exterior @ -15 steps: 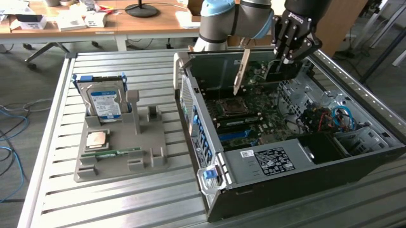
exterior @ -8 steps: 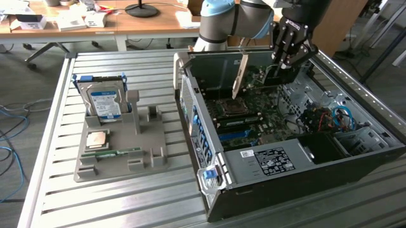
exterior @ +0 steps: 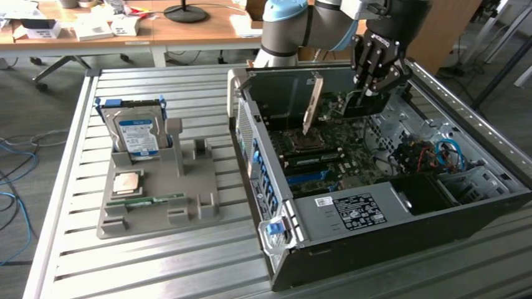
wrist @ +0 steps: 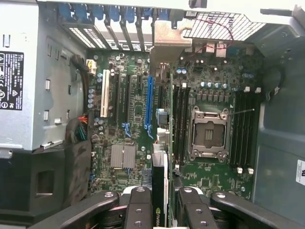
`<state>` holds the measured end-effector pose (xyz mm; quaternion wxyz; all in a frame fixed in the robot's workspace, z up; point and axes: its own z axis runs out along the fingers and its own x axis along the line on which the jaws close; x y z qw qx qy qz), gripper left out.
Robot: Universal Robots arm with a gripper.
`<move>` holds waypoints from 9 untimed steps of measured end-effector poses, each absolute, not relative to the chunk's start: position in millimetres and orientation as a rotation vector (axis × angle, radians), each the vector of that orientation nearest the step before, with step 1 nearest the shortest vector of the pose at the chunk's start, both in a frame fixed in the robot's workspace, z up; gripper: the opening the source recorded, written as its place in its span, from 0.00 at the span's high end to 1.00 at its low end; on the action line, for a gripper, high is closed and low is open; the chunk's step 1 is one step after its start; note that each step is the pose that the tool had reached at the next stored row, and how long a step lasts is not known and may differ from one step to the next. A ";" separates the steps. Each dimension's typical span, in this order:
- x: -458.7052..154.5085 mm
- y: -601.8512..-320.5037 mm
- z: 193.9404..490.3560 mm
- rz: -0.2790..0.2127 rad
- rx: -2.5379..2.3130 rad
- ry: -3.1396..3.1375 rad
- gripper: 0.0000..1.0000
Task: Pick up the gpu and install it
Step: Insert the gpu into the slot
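Tool [wrist: 162, 195] pinching the gpu [wrist: 160, 167] edge-on over the motherboard [wrist: 128, 119], blue slot [wrist: 149, 105] one side, CPU socket [wrist: 208, 133] the other.

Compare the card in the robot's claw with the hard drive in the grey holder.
The gpu is gripped by the gripper inside the computer case; the hard drive sits untouched in the grey holder outside it. The gpu is a thin card with a metal bracket; the hard drive is a thicker silver box with a blue-white label. Both stand on edge.
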<state>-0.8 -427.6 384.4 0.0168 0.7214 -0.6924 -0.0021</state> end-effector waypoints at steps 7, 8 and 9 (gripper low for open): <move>-1.3 -427.5 382.1 -0.007 2.242 -2.152 0.74; -1.8 -427.5 382.1 -0.006 2.242 -2.152 0.74; -2.4 -427.6 382.0 -0.006 2.242 -2.152 0.74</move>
